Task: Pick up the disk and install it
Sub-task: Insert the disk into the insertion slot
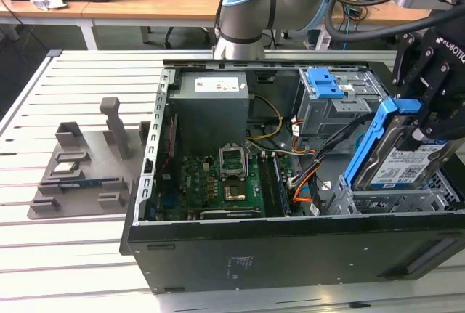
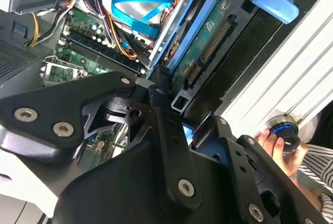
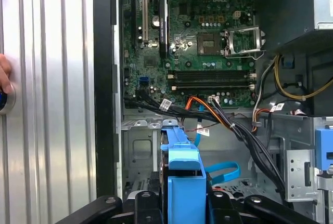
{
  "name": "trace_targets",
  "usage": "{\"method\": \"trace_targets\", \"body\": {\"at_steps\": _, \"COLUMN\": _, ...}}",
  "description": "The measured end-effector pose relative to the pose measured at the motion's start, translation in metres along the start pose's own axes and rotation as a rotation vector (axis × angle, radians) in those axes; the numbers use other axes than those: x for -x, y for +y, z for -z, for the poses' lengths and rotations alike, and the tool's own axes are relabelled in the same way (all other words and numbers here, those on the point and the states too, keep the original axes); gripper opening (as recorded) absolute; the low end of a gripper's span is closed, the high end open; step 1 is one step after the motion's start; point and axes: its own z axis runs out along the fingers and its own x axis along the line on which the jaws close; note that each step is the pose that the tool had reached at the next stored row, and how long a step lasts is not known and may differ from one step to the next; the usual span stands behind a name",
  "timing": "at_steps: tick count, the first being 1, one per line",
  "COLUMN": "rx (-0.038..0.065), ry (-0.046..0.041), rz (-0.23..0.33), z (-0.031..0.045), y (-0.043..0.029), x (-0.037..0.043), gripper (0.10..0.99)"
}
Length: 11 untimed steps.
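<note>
Already picked up: pincer (image 1: 418,120) pinches disk (image 1: 402,155) by blue rail, right side of frame. Disk tilted over grey cage (image 1: 389,201) inside open computer case (image 1: 290,249). Not pushed in yet.

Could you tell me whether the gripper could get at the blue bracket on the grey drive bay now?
Probably not to grasp: the gripper is shut on the disk, though the blue bracket lies uncovered atop the drive bay.

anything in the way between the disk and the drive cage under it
The tool holds the disk tilted over the grey cage. A blue flat cable loops just beside it, and black cables run close by; either might snag.
</note>
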Motion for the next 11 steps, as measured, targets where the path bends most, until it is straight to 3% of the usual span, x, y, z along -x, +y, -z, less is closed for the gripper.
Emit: {"method": "trace_targets", "body": {"at_steps": 11, "rx": 0.0, "ry": -0.0001, "rz": 0.0, "z": -0.0087, "y": -0.0003, "x": 0.0, "gripper": 0.365}}
